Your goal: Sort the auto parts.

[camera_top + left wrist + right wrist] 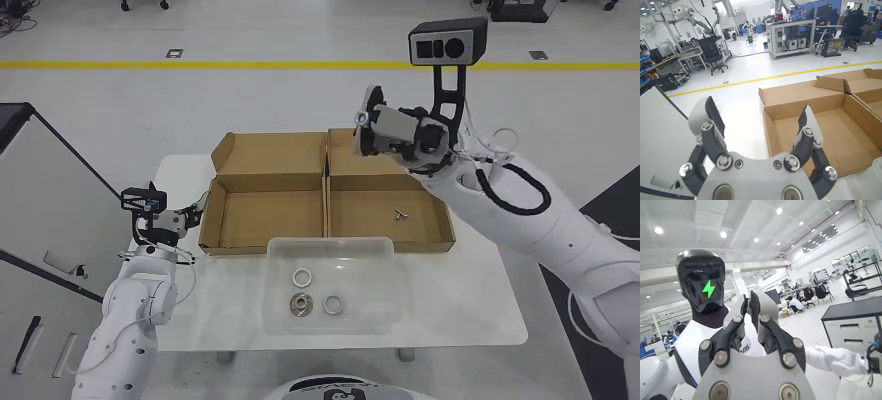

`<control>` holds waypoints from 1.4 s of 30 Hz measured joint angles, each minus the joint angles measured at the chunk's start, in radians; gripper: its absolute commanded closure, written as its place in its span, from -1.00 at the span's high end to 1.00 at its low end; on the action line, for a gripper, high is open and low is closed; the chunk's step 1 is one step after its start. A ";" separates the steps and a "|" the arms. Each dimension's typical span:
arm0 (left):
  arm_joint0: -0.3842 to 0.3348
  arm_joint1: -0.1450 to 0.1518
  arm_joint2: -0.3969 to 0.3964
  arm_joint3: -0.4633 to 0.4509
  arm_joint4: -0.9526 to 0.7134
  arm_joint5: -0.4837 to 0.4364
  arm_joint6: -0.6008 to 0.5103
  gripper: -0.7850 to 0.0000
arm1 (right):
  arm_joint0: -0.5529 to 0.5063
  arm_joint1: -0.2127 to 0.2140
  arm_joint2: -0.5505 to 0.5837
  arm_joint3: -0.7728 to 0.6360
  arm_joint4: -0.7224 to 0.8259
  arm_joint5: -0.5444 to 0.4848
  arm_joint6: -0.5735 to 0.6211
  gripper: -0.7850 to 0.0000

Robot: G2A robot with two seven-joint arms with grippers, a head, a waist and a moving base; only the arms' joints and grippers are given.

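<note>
High over the white table (pixel 480 290), the right hand (pixel 368 115) pinches a small coiled part (pixel 748 304), dark and ridged with a silvery end, between ribbed black pads (pixel 754 306). Its jaws stand almost together on the part. The arm is held high and bent, with the fingers pointing away from the table.

Below this hand sits the right box (pixel 370 215), a shallow brown cardboard box with its lid flap folded open. Two small metal bolts lie on its floor. The left box (pixel 262 215), of the same cardboard and shape, stands against it, wall to wall.

Nearer the robot than both boxes is a clear plastic tray (pixel 330 243) with rounded corners. It holds three round parts:
- a white ring (pixel 300 277)
- a grey metal disc (pixel 299 304) with a hole in its middle
- a pale ring (pixel 333 304)

Low at the table's side, the left hand (pixel 197 212) is held level just beside the left box's outer wall. Its curved metal fingers (pixel 696 115) are spread wide with nothing between them, and each carries a textured black pad. That cardboard wall stands directly ahead of the hand, between it and the box floor. A corner of the tray lies just to the hand's inner side.
</note>
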 measured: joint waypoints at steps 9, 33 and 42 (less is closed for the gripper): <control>0.000 0.000 0.000 0.000 0.000 0.000 0.000 1.00 | -0.017 -0.072 0.045 -0.015 0.142 0.018 0.064 -1.00; 0.000 0.000 0.000 0.000 0.000 0.000 0.000 1.00 | -0.179 -0.129 0.198 -0.122 0.098 0.086 0.096 -1.00; 0.000 0.000 0.000 0.000 0.000 0.000 0.000 1.00 | -0.255 -0.149 0.264 -0.158 0.120 0.111 0.152 -1.00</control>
